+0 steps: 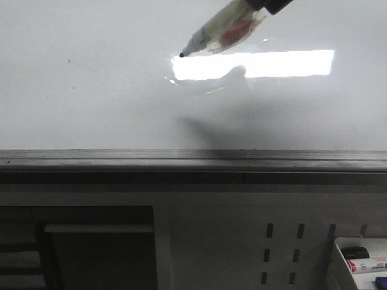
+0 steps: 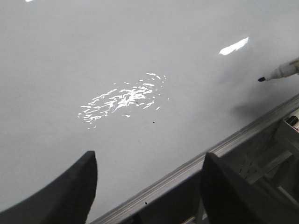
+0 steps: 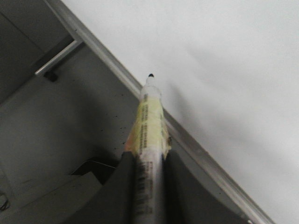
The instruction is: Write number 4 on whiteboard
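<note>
Your whiteboard [image 1: 91, 90] lies broad, glossy and unmarked beneath both grippers, a glare patch [image 1: 254, 63] beside the marker [image 1: 221, 33] tip. Your right gripper [image 3: 147, 186] clamps the taped marker; the left gripper [image 2: 147, 186] hovers spread wide, holding nothing.

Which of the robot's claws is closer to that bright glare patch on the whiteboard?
The right claw. It holds the marker with its tip at the glare patch's edge. The left claw hangs open near the whiteboard's ledge, away from the marker.
</note>
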`<state>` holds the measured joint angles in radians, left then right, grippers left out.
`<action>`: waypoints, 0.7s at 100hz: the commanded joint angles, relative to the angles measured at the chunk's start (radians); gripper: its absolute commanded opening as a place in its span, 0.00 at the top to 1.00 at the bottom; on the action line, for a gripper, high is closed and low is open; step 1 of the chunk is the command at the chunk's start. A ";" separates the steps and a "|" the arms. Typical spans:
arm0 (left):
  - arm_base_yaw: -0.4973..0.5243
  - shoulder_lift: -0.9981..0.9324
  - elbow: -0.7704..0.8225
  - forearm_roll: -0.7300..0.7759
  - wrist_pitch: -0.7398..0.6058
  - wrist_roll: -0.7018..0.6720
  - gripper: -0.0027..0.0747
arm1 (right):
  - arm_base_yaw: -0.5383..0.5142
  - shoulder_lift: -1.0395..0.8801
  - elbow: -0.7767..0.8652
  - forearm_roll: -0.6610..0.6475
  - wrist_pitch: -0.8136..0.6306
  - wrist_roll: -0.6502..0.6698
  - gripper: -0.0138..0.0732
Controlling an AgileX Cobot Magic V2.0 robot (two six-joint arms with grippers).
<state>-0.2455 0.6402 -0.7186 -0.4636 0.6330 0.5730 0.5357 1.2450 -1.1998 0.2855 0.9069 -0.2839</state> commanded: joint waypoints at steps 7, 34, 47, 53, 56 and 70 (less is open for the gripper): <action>0.005 0.005 -0.024 -0.032 -0.066 -0.012 0.40 | 0.000 0.008 -0.039 -0.068 -0.118 0.061 0.92; 0.005 0.005 -0.024 -0.032 -0.081 -0.012 0.40 | 0.000 0.061 -0.090 -0.063 -0.184 0.061 0.92; 0.005 0.005 -0.024 -0.032 -0.088 -0.012 0.40 | -0.010 0.090 -0.099 -0.063 -0.183 0.061 0.92; 0.005 0.005 -0.024 -0.032 -0.088 -0.012 0.40 | -0.012 0.121 -0.099 -0.063 -0.167 0.061 0.92; 0.005 0.005 -0.024 -0.032 -0.088 -0.012 0.40 | -0.012 0.137 -0.099 -0.063 -0.158 0.061 0.92; 0.005 0.005 -0.024 -0.032 -0.088 -0.012 0.40 | 0.020 0.211 -0.099 -0.063 -0.154 0.061 0.92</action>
<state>-0.2455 0.6402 -0.7172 -0.4636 0.6149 0.5730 0.5464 1.4468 -1.2681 0.2352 0.7994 -0.2221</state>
